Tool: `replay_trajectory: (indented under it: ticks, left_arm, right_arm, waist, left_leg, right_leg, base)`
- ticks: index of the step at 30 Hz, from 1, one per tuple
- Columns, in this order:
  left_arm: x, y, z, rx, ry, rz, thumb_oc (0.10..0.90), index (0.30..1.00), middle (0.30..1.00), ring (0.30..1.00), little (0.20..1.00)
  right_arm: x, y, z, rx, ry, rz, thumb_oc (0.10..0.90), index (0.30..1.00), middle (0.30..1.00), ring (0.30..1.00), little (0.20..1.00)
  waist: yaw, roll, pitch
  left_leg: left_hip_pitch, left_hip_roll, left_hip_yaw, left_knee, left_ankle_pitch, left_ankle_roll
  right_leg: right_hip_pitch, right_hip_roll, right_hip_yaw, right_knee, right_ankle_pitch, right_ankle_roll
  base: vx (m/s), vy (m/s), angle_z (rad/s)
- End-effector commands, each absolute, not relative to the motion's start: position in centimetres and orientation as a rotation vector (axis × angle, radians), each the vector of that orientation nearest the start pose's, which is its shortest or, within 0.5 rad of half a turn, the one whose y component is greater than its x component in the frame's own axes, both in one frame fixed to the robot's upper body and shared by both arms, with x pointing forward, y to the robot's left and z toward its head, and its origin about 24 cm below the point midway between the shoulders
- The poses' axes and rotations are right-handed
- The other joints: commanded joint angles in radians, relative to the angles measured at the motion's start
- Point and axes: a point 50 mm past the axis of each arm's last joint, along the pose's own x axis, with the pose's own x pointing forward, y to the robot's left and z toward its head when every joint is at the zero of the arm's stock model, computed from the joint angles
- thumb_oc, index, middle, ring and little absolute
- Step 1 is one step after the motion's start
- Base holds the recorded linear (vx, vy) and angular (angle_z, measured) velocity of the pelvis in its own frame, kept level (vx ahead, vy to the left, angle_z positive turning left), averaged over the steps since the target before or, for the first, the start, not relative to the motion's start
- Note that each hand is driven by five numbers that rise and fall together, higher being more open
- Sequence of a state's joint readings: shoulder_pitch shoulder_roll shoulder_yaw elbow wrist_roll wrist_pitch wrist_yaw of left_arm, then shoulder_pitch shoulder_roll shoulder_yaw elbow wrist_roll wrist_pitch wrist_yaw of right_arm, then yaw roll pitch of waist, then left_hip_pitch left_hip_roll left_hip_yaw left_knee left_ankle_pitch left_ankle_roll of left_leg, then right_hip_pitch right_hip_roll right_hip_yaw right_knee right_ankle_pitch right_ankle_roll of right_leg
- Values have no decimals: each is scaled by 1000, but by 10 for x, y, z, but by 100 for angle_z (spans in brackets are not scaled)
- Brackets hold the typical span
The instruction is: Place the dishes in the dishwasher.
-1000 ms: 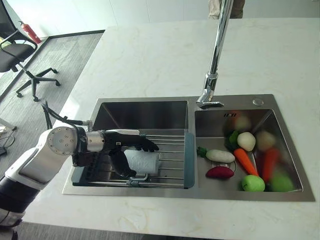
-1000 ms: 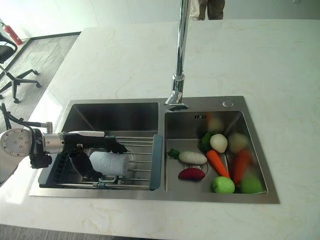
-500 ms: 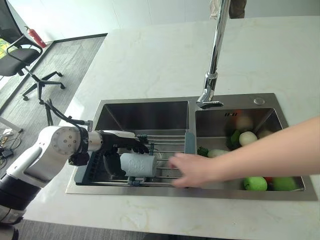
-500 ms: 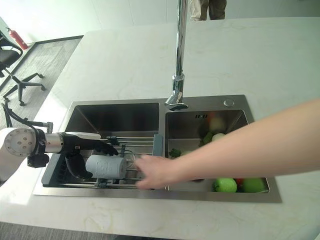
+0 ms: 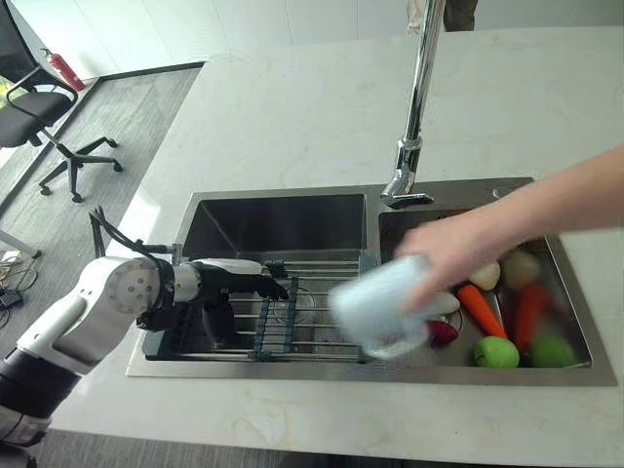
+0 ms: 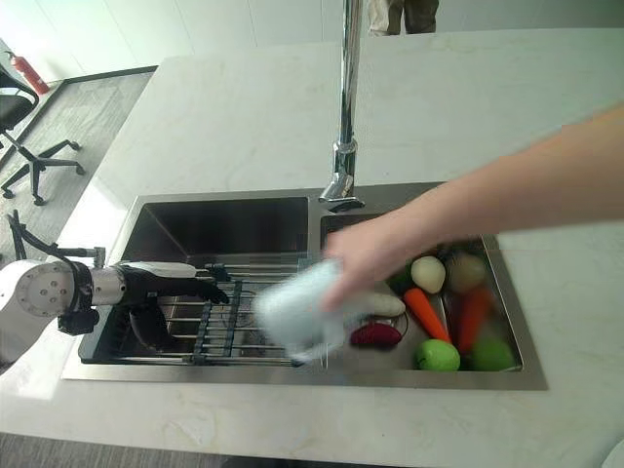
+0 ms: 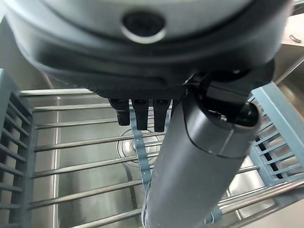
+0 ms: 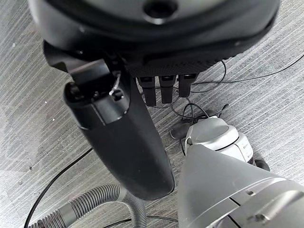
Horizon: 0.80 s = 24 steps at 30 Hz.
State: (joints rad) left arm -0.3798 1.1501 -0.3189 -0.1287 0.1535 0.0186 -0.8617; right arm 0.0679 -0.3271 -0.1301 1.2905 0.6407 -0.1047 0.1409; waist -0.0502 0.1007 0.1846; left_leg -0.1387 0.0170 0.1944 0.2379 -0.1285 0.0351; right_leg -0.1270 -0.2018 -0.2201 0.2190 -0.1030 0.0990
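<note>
At the lower left of the head views, over the wire rack [image 5: 292, 312] in the left basin of the sink [image 5: 283, 219], I see my left robot hand [image 5: 226, 289] with its fingers relaxed and spread, holding nothing; its fingertips hover above the rack bars. The pale cup [image 5: 378, 305], the task's thing, is well apart from that hand, to its right near the middle of the frame, blurred and held in a person's hand [image 5: 450, 253] above the divider between the two basins. Half a second ago the cup lay on the rack right against my left robot hand and the person's hand was just reaching it; now the rack is bare under my fingers. Further right, the right basin holds toy vegetables: a carrot [image 5: 480, 310], a green apple [image 5: 493, 353] and a dark red beet [image 6: 375, 334]. My right robot hand [image 8: 156, 71] hangs above the floor [image 8: 42, 123], fingers loosely straight, gripping nothing.
</note>
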Motion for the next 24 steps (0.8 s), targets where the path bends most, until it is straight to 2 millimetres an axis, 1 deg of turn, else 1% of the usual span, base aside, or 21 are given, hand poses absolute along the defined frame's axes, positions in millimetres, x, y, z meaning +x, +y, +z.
replay_trajectory:
  ticks: [1,6,9,10,12,14,17,19,21,24]
  left_arm:
    - [282,225,197,1402,94,-806,800,900,900,900,900]
    - [283,222,192,1373,94,-814,800,900,900,900,900]
    - [287,226,191,1366,77,-735,800,900,900,900,900]
    - [289,230,194,1358,50,-675,800,900,900,900,900]
    - [290,233,196,1352,35,-640,800,900,900,900,900]
    - [292,242,204,1335,-18,-541,800,900,900,900,900]
    - [292,252,213,1311,-86,-437,800,900,900,900,900]
    - [283,266,226,1276,-183,-305,800,900,900,900,900]
    - [277,275,231,1234,-215,-258,800,900,900,900,900]
    - [271,280,233,1157,-240,-252,800,900,900,900,900]
  right_arm:
    - [51,-310,-141,322,992,-656,800,900,900,900,900]
    - [51,-310,-141,319,995,-654,800,900,900,900,900]
    - [51,-309,-141,317,998,-652,800,900,900,900,900]
    - [50,-309,-141,317,1001,-654,800,900,900,900,900]
    - [49,-308,-142,316,1003,-654,800,900,900,900,900]
    - [49,-308,-142,317,1004,-652,800,900,900,900,900]
    - [50,-304,-143,324,1000,-652,800,900,900,900,900]
    - [52,-301,-144,332,996,-655,800,900,900,900,900]
    - [51,-300,-145,335,1000,-658,800,900,900,900,900]
    - [50,-298,-146,336,1009,-661,800,900,900,900,900]
  waist:
    - [-4,4,-34]
    - [-10,4,-31]
    - [-9,4,-33]
    - [-7,4,-37]
    - [-6,4,-38]
    - [-1,2,-44]
    - [11,-3,-53]
    - [30,-10,-64]
    - [40,-13,-70]
    - [46,-14,-76]
  left_leg:
    - [-10,47,2,62,-140,-50]
    - [-10,50,11,62,-139,-50]
    - [-8,53,11,62,-139,-51]
    - [-5,54,11,62,-139,-52]
    - [-2,55,11,62,-139,-52]
    - [5,59,8,62,-139,-54]
    - [11,60,0,62,-140,-54]
    - [18,60,-12,62,-143,-52]
    - [23,61,-15,62,-144,-52]
    - [27,61,-18,62,-147,-52]
  right_leg:
    - [-24,-38,57,81,-82,102]
    - [-24,-39,58,81,-81,102]
    - [-20,-38,56,81,-85,99]
    - [-16,-36,54,81,-89,96]
    - [-13,-35,52,81,-90,95]
    - [-3,-33,46,81,-95,91]
    - [8,-27,40,81,-102,85]
    - [24,-22,30,81,-111,79]
    - [31,-20,25,81,-116,76]
    - [37,-19,21,81,-120,74]
  base:
    - [7,8,-4]
    - [4,2,-1]
    - [0,0,0]
    - [0,0,0]
    - [0,0,0]
    - [0,0,0]
    - [7,-22,8]
    - [7,-17,5]
    - [0,0,0]
    - [8,-1,5]
